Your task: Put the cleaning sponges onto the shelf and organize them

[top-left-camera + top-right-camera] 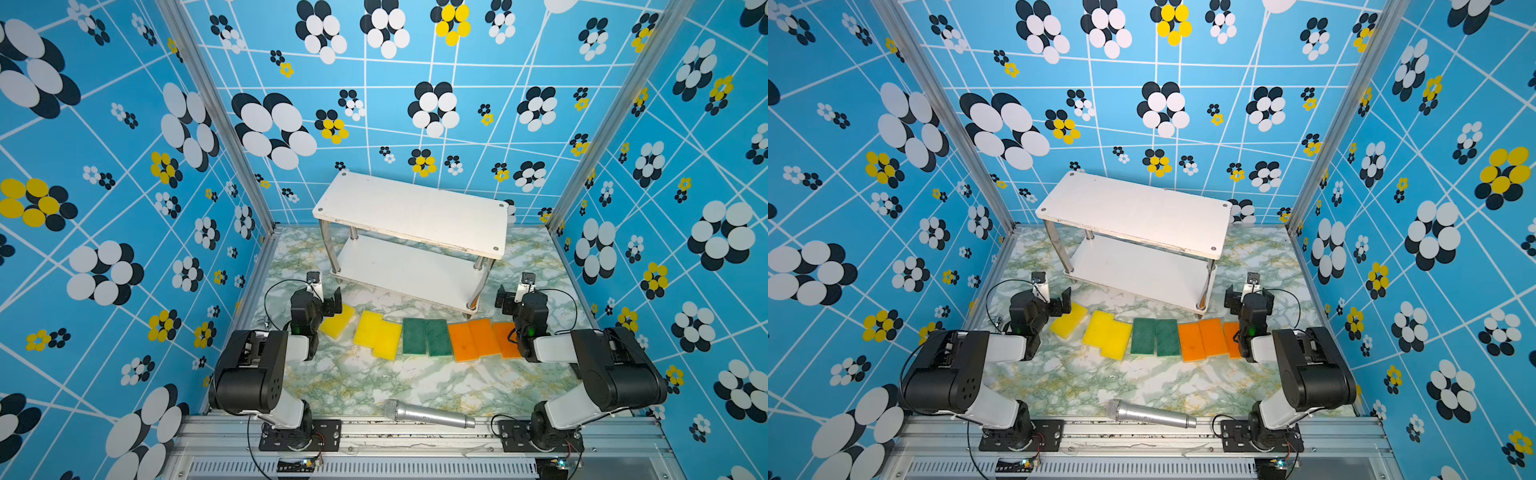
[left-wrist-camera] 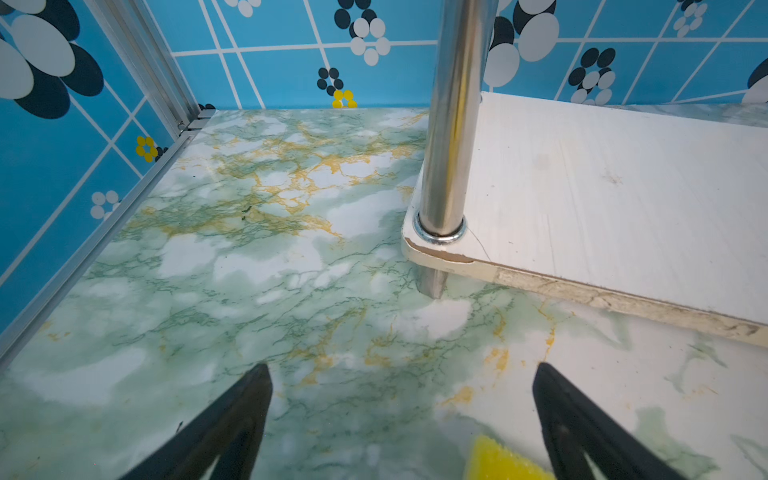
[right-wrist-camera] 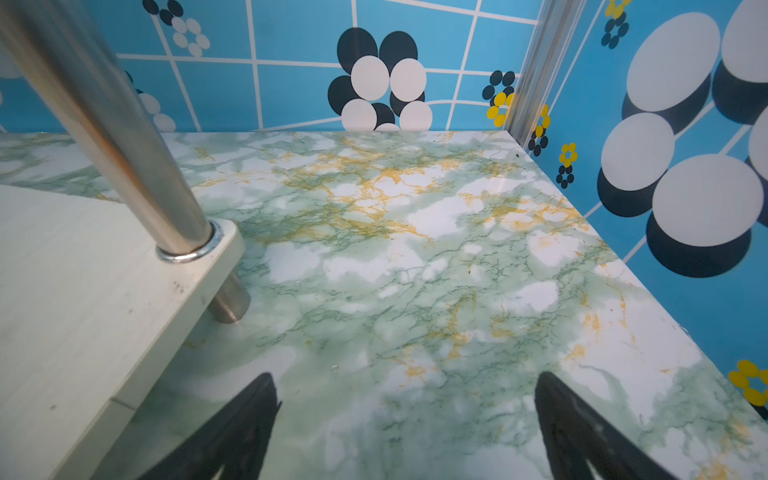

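**A:** Where are the cleaning sponges [image 1: 414, 336]?

**B:** All eight lie flat in a row on the marbled worktop [image 1: 365, 382]. There are three yellow sponges [image 1: 368, 328] toward 9 o'clock, two green sponges [image 1: 438, 337] in the middle and three orange sponges [image 1: 462, 343] toward 3 o'clock. The shelf [image 1: 411, 212] stands at the row's 12 o'clock, apart from it.

**A:** And the pincers?

**B:** The left pincer [image 2: 403, 370] is spread wide, gripping nothing, at the 9 o'clock end with a yellow corner beside one finger. The right pincer [image 3: 405, 376] is equally wide and empty at the 3 o'clock end. A silver microphone [image 1: 428, 414] lies at 6 o'clock.
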`<state>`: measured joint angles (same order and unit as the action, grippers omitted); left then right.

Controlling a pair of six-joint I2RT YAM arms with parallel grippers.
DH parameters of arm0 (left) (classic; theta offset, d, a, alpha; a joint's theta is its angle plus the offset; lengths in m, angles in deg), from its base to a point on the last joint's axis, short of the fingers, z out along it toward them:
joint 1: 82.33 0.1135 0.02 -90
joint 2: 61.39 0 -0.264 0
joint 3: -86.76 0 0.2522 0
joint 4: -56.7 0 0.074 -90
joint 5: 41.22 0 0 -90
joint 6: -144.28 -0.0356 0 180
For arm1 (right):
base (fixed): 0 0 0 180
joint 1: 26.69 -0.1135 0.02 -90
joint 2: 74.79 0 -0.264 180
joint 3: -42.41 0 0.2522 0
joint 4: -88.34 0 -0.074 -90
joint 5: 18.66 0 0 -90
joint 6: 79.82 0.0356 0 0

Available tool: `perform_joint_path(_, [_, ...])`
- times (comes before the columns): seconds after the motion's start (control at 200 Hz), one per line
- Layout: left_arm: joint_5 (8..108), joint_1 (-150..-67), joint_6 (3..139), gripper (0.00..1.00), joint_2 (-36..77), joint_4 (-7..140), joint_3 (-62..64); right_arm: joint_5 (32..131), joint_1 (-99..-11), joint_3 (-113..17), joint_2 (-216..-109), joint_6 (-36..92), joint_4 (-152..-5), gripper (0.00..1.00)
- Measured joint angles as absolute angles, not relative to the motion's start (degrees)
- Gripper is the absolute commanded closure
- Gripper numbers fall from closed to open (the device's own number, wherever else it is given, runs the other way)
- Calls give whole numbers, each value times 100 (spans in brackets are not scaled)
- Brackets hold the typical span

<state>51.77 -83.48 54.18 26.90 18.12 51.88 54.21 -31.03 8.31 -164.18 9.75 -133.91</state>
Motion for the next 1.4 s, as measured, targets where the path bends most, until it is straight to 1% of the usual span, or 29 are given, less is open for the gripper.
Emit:
perform_joint_path(0.325, [4943,-8353,5420,1,2690,1856,5188,5421,-3103,831,-16418,975,-13391,1])
perform_joint_path(1.399, [4947,-8353,5418,1,2690,1878,5188,5424,-3103,831,-16418,973,-13393,1])
